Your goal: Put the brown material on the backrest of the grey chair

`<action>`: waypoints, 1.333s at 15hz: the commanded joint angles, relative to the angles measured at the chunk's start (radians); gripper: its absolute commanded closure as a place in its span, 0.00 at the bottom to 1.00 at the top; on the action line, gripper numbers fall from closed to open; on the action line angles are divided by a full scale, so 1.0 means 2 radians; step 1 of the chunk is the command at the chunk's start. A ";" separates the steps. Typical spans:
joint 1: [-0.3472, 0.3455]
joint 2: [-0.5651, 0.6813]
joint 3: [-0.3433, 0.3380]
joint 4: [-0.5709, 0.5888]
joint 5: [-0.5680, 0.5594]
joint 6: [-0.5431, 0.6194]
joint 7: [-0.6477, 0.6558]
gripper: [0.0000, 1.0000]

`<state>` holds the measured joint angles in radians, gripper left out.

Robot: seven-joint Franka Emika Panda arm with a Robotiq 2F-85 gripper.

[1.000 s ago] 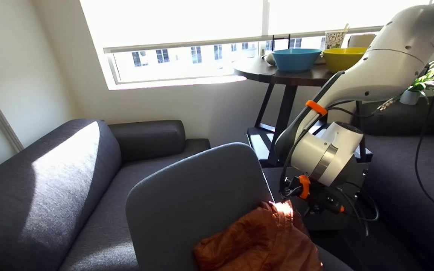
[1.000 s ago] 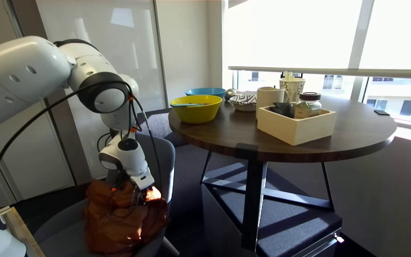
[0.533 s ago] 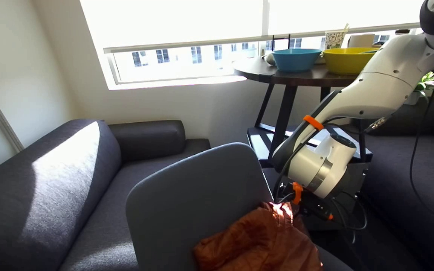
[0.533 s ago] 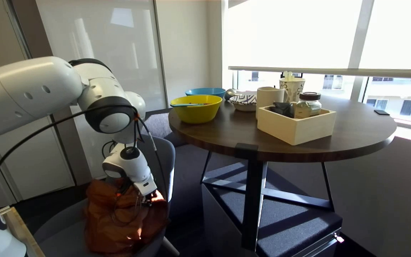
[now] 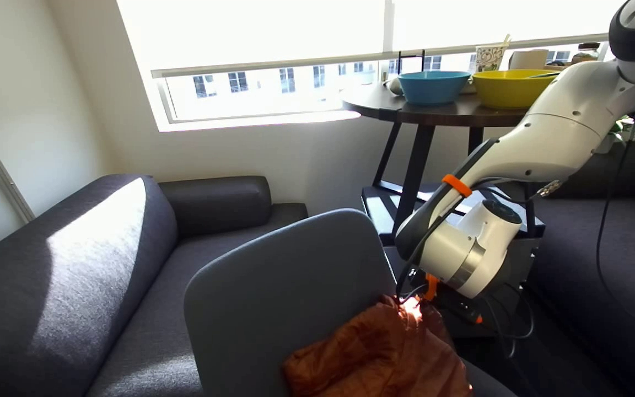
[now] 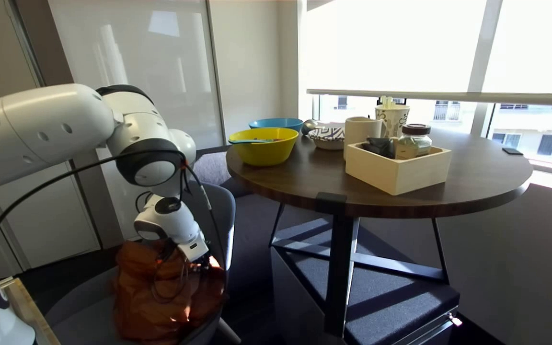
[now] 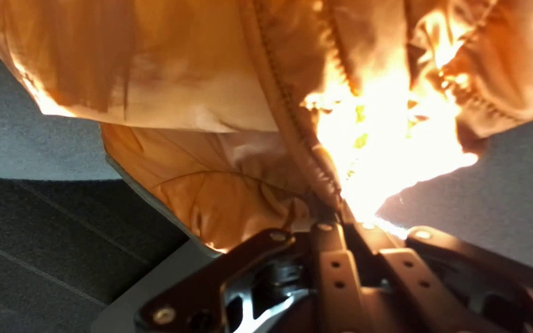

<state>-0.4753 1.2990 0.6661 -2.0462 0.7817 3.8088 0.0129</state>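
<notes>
Wrist view: the end effector [image 7: 346, 224] pinches an edge of the brown material [image 7: 192, 83]; in both exterior views that material lies bunched on the grey chair [image 6: 84, 306], below the top of the backrest [image 5: 284, 275].

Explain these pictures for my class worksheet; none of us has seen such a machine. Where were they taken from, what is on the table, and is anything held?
The white machine is a robot arm, jointed like yours, ending in a gripper that closes like pincers. The wide views come from two cameras outside the robot; the close-up, from one on its wrist. On the table are a yellow bowl, a blue bowl, a patterned bowl, a mug, a cup and a box holding a jar, among other things. Nearby, a brown cloth lies on a grey chair. The gripper is shut, apparently on the cloth's edge, though glare hides part of it.
</notes>
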 commanded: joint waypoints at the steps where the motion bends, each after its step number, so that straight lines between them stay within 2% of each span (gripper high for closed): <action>1: 0.027 -0.060 -0.032 -0.061 -0.073 -0.027 0.116 0.99; 2: -0.039 -0.035 0.037 -0.080 -0.103 -0.003 0.050 0.99; 3: 0.006 -0.080 -0.009 -0.109 -0.161 -0.031 0.142 0.99; 4: 0.011 -0.103 0.004 -0.144 -0.181 -0.012 0.149 0.99; 7: 0.022 -0.158 0.015 -0.216 -0.253 -0.003 0.183 0.99; 12: 0.019 -0.277 0.063 -0.319 -0.335 -0.044 0.209 0.99; 13: -0.003 -0.291 0.098 -0.329 -0.316 -0.062 0.172 0.99; 15: -0.017 -0.347 0.138 -0.336 -0.296 -0.132 0.156 0.99; 16: -0.024 -0.373 0.159 -0.328 -0.268 -0.174 0.142 0.99; 18: -0.021 -0.426 0.174 -0.311 -0.233 -0.248 0.127 0.99; 20: -0.004 -0.482 0.161 -0.292 -0.210 -0.299 0.117 0.99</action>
<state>-0.5137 0.5322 0.9895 -2.6591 0.2814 3.3634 0.2707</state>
